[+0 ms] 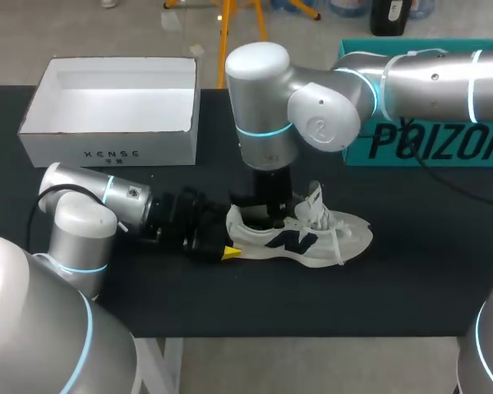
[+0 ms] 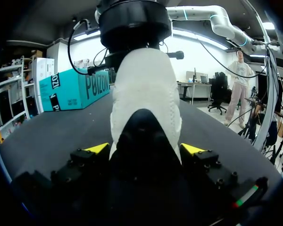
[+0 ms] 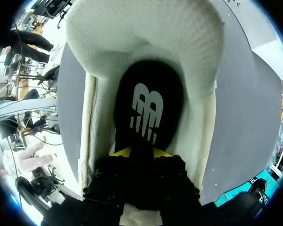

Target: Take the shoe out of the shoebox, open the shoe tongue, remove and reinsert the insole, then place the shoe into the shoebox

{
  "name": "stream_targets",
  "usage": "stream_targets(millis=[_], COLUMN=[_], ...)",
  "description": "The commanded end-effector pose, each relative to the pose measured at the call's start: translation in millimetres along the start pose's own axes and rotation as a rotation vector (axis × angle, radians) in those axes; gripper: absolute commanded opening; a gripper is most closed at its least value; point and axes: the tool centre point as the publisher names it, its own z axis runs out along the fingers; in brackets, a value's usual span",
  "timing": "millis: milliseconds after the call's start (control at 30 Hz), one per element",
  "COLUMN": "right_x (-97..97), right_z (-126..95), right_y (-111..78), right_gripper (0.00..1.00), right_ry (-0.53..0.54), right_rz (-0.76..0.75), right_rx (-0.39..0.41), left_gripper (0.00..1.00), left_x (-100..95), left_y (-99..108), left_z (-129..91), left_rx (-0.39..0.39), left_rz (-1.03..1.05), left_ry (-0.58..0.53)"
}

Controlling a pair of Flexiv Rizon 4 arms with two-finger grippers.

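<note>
- Between the fingers of the left pincer (image 2: 145, 149), heel first, sits the shoe (image 1: 312, 238). It rests on its sole on the table (image 1: 411, 279), out of the shoebox (image 1: 107, 152), so the first step looks done.
- The left pincer is spread about as wide as the heel, with a yellow tip pressed to each side of it. It has hold of the shoe and, I judge, is there to steady it.
- Just ahead of the right pincer (image 3: 141, 151), toward the toe, the tongue (image 1: 314, 201) stands up and away from the opening. I count the tongue step as done too.
- The right pincer reaches down from above into the shoe's mouth. Its tips are nearly together, and the heel end of the dark insole (image 3: 148, 110) lies free behind them.
- Behind that pincer the insole lies flat in the shoe. The work is at the insole step, but I cannot tell from this alone whether it is about to be drawn out or has just been seated again.
- At most the pull-out, the refit and the return to the box are left; at least, only the return.
- The shoebox stands open behind the left pincer, well apart from the shoe and with no shoe in it.
- A teal box (image 1: 427, 144) stands beyond the right pincer and takes no part.
</note>
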Motion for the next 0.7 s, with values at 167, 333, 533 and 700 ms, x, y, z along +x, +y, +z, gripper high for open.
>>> stream_targets(millis=[167, 333, 533, 700], right_x=[6.9, 5.5, 3.2, 1.5], right_z=[30, 19, 2, -12], right_y=[-10.6, -15.0, -17.6, -19.0], right_gripper=[0.0, 0.0, 0.0, 0.0], right_ry=[0.037, 0.035, 0.038, 0.047], right_rz=[0.037, 0.043, 0.042, 0.038], right_rx=[0.027, 0.021, 0.01, 0.0], left_gripper=[0.0, 0.0, 0.0, 0.0], left_x=[-2.6, -2.6, -2.6, -2.6], left_y=[5, 5, 5, 5], left_z=[5, 5, 5, 5], left_rx=[-0.002, -0.002, -0.002, -0.002], left_rz=[0.0, 0.0, 0.0, 0.0], left_ry=[0.002, 0.002, 0.002, 0.002])
